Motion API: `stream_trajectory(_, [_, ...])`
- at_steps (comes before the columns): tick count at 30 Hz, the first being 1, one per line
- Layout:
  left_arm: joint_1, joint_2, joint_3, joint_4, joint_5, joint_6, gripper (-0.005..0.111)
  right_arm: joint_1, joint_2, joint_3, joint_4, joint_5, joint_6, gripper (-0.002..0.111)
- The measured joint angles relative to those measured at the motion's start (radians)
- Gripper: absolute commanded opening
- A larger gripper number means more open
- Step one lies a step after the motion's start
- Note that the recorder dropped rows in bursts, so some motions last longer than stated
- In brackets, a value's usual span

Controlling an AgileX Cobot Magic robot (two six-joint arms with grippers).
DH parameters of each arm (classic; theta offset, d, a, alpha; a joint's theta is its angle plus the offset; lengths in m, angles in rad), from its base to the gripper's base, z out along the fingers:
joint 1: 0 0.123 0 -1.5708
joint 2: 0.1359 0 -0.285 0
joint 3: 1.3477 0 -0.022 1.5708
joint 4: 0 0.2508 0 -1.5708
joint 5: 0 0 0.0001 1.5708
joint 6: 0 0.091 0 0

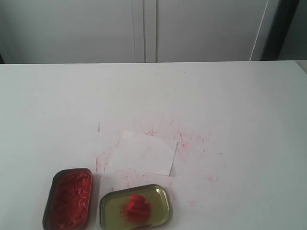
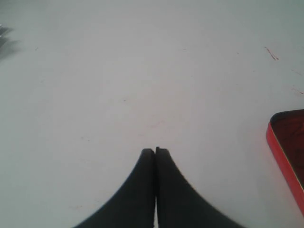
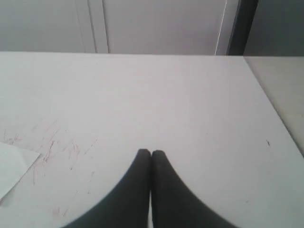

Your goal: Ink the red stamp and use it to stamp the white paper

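The red stamp [image 1: 136, 205] lies in the shiny yellow-gold tray [image 1: 162, 192] near the table's front edge. Left of the tray stands the oblong tin of red ink paste [image 1: 68, 197]; a corner of the tin [image 2: 289, 147] shows in the left wrist view. The white paper [image 1: 144, 153] lies flat just behind the tray, and one corner of the paper [image 3: 13, 166] shows in the right wrist view. Neither arm appears in the exterior view. My left gripper [image 2: 155, 151] is shut on nothing above bare table. My right gripper [image 3: 151, 153] is also shut and empty.
The white tabletop [image 1: 230, 110] carries red ink scratches [image 1: 153, 130] around the paper. Its right edge [image 3: 270, 102] shows in the right wrist view. Pale cabinet doors [image 1: 144, 28] stand behind the table.
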Motion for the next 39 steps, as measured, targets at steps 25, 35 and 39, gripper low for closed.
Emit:
stream_trajectory(25, [0.000,0.000,0.000,0.000,0.000,0.000,0.000,0.000,0.527,-0.264,0.303,0.321,-0.228,0.000])
stream_trajectory(35, [0.000,0.000,0.000,0.000,0.000,0.000,0.000,0.002,0.625,-0.317,0.309,0.388,-0.243,0.000])
stream_trajectory(39, [0.000,0.000,0.000,0.000,0.000,0.000,0.000,0.030,0.650,-0.335,0.311,0.400,-0.246,0.000])
